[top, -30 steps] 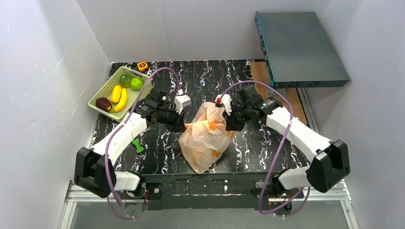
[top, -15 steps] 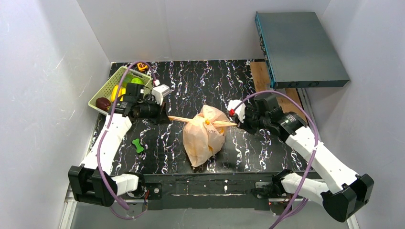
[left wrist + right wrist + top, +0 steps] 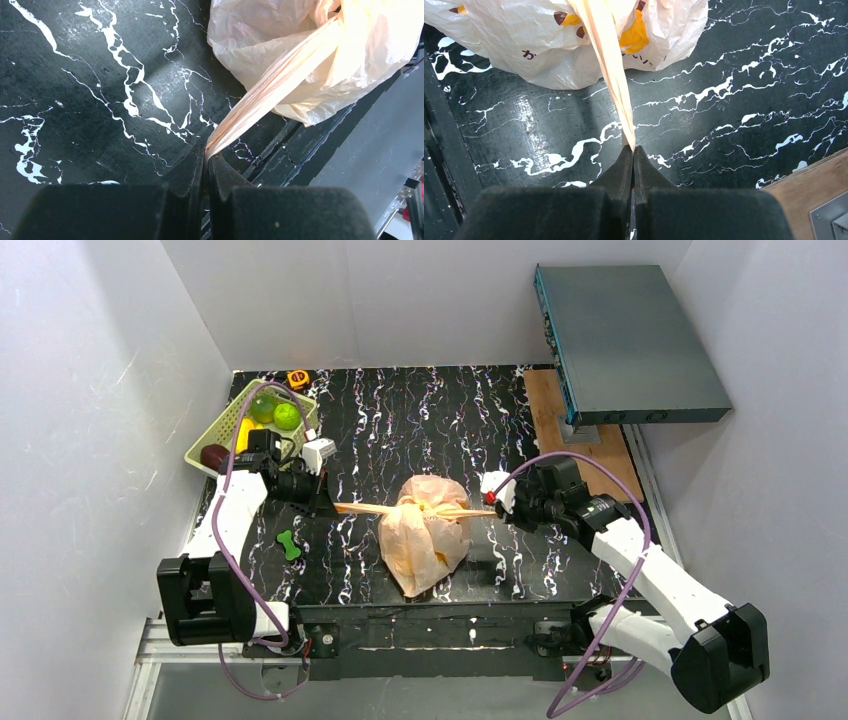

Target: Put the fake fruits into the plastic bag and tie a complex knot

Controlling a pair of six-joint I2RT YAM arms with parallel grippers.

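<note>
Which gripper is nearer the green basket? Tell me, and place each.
Left. The left gripper is just below-right of the basket, pinching a plastic bag handle; the right gripper pinches the other handle on the bag's far side, well away.

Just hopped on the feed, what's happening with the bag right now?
Both arms are on the plastic bag at centre. The left gripper is shut on one twisted handle end, the right gripper on the other, and both ends are stretched taut to opposite sides, with the knot bunched at the bag's top between them. Two green limes and a dark plum lie in the green basket at far left, not in the bag.
</note>
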